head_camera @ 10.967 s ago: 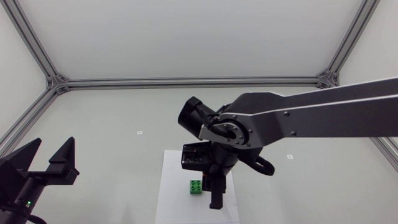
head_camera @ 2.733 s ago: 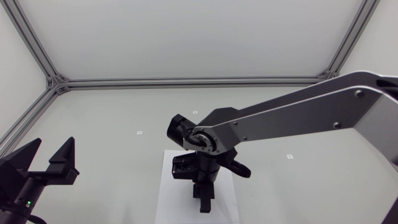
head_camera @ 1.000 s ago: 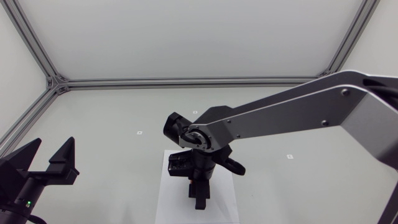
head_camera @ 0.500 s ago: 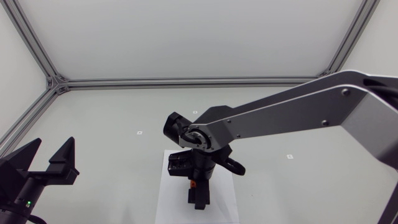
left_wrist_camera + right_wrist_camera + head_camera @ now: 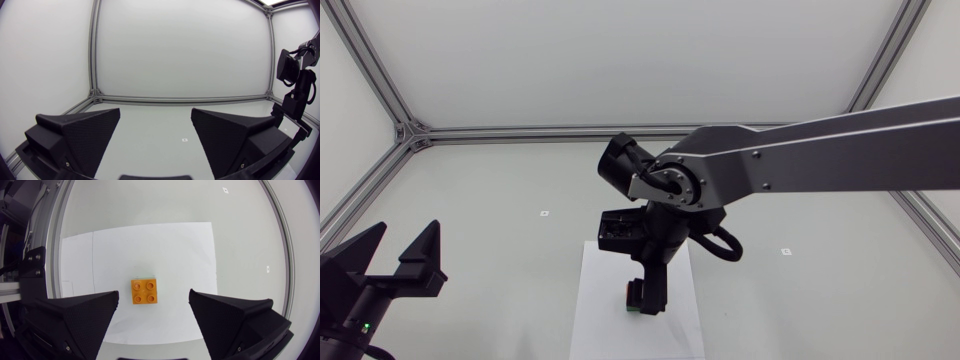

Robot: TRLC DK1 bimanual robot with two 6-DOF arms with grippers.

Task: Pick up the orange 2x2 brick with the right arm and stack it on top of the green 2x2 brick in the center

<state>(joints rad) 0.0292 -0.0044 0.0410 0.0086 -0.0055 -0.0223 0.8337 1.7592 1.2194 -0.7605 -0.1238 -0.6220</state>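
- I am holding my right gripper (image 5: 153, 294) spread open straight above the orange 2x2 brick (image 5: 145, 291), with one finger standing off to each side and neither touching it.
- The orange brick is sitting on the green 2x2 brick (image 5: 632, 310). In the right wrist view only a thin green edge is peeking out beyond it, so the two are looking squarely aligned.
- In the head view the stack is lying low in the centre of the frame, on the white sheet (image 5: 175, 245), mostly hidden under my wrist.
- I am judging the placing as done and the retreat as the step in hand. That is calling for a straight vertical lift, fingers kept wide, with no sideways swing until the tips are clearing the studs.
- I am not able to tell whether the studs are fully seated.
- My left gripper (image 5: 156, 112) is resting open at the lower left of the head view, well apart.
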